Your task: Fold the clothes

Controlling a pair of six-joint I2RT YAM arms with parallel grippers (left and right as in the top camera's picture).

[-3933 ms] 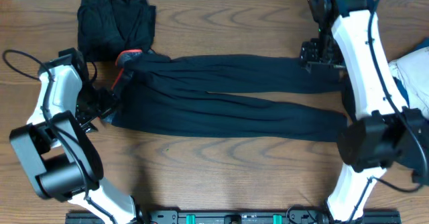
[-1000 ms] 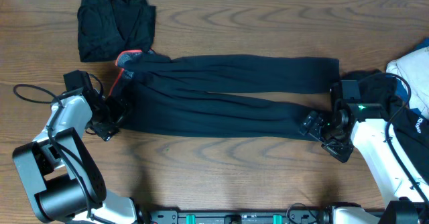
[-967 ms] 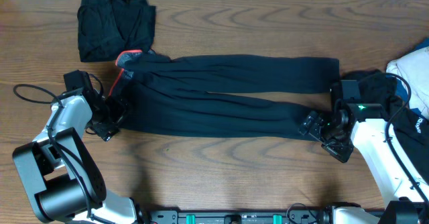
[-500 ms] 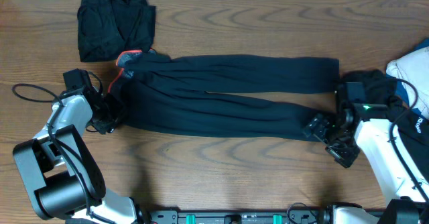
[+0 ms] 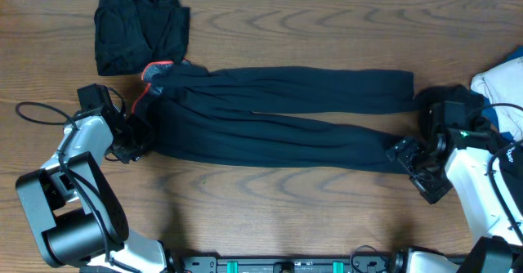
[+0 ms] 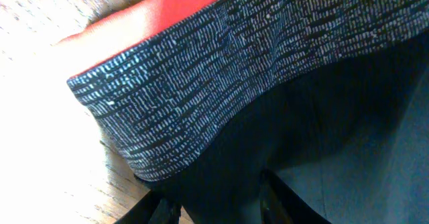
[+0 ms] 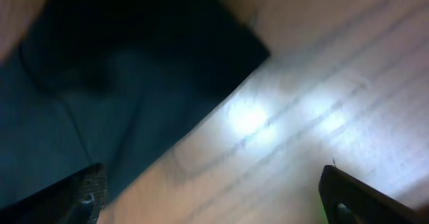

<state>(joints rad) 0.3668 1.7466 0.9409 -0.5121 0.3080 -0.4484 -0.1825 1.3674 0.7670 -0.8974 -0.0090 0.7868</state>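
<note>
Long black fabric trousers (image 5: 278,126) lie flat across the middle of the brown wooden desk (image 5: 270,28), waist toward the left edge and 2 legs running toward the right edge; a coral-red inner waistband (image 5: 155,67) shows at the waist end. The left gripper (image 5: 135,138) sits at the near corner of the waist; in the left wrist view its 2 fingers (image 6: 157,210) are part open, with plain dark cloth between them, the speckled grey-black waist hem (image 6: 201,103) beyond them and the red lining above it. The right gripper (image 5: 418,168) sits at the cuff of the nearer leg, jaws spread wide; in the right wrist view 1 of its fingertips (image 7: 87,190) is over dark cloth and the other over bare wood. A crumpled black garment (image 5: 135,28) lies at the far left corner, just beside the waistband; a white and blue cloth pile (image 5: 500,85) lies at the right edge, with another black garment (image 5: 445,100) beside it, partly under the right arm.
</note>
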